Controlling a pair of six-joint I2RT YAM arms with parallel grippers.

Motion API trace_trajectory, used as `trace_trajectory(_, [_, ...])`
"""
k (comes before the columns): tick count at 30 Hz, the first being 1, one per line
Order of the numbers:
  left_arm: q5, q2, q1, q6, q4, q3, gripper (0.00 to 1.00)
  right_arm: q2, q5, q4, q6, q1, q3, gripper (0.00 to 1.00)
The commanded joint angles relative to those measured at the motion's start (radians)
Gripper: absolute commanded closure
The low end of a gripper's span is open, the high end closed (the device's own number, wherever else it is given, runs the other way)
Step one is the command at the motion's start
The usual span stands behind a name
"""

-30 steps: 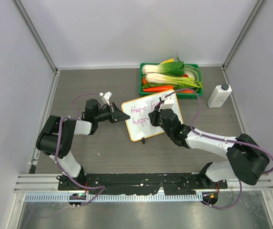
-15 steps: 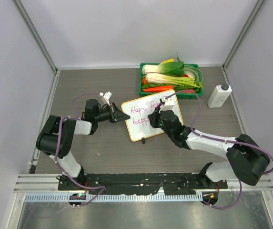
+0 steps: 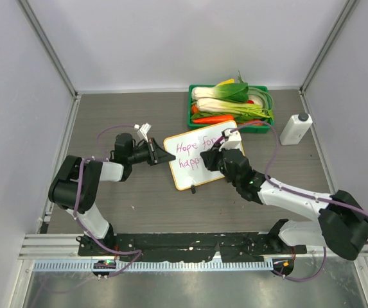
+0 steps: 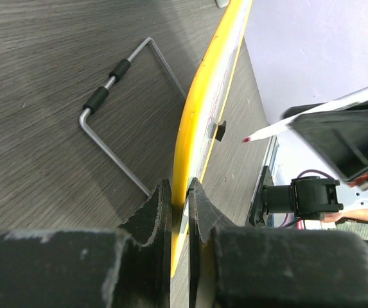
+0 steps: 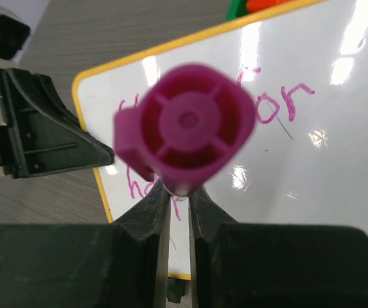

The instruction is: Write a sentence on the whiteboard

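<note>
With the whiteboard pinched by its rim between the narrow left jaws and the marker clamped in the right jaws, the sentence just beyond them, strokes could be skewed if the board is pushed askew by tip pressure.

Whiteboard: small white rectangle, thin yellow-orange rim, rounded corners. Centre of the top view, just below the green tray, rotated so its upper edge rises to the right. One black clip foot shows at its lower edge. Left edge pinched in the left gripper; that wrist view shows the board edge-on.

Sentence: thin pink-magenta handwriting in two lines. Upper reads "Hope for"; lower shows "happ", the rest hidden.
</note>
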Motion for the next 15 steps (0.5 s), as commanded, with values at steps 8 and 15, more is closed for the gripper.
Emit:
trace_trajectory(8, [-0.125, 0.005, -0.003, 0.097, -0.173, -0.023, 1.00, -0.256, 0.016, -0.073, -0.007, -0.032, -0.030, 0.98])
trace_trajectory(15, [-0.123, 0.021, -0.003, 0.100, -0.175, -0.016, 1.00, -0.313, 0.030, -0.123, -0.014, -0.040, -0.048, 0.99])
